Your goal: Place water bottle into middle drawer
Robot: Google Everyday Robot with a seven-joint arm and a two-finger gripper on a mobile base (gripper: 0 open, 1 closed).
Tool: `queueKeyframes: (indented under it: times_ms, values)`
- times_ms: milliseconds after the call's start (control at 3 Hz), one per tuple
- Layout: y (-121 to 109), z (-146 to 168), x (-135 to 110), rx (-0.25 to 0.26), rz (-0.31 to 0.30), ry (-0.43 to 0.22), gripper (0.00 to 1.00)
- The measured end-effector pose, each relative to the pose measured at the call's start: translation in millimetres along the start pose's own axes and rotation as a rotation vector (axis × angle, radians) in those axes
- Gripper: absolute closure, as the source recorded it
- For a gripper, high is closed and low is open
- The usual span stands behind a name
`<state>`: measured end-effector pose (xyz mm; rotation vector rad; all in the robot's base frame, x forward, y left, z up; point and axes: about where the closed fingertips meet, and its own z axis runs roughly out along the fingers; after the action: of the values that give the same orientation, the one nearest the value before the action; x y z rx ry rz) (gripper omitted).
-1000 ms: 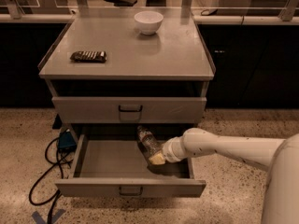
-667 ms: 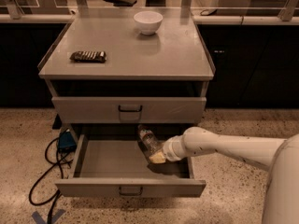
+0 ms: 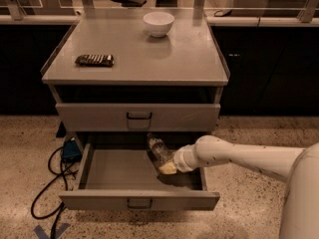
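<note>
Arm (image 3: 239, 156): smooth off-white tube shell w/ few small dark dots, ribbed white collar at wrist. Gripper (image 3: 167, 167) yellowish-tan, below table's (image 3: 189, 59) front edge, right of centre. Bulky pale rounded body seg. btm-right.

Gripper (image 3: 168, 168) with water bottle (image 3: 158, 150) — in middle drawer (image 3: 114, 171)

White arm (image 3: 234, 158) outstretched, gripper (image 3: 168, 167) low in the middle drawer (image 3: 139, 199), fingers (image 3: 166, 170) around the water bottle (image 3: 158, 151).
</note>
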<state>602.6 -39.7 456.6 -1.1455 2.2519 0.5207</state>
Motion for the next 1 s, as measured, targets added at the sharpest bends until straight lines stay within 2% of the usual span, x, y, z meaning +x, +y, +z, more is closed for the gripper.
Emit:
queueKeyframes:
  times_ms: [667, 1000]
  values:
    - [0.1, 0.1, 0.0, 0.000, 0.000, 0.000, 0.11]
    - [0.1, 0.1, 0.0, 0.000, 0.000, 0.000, 0.00]
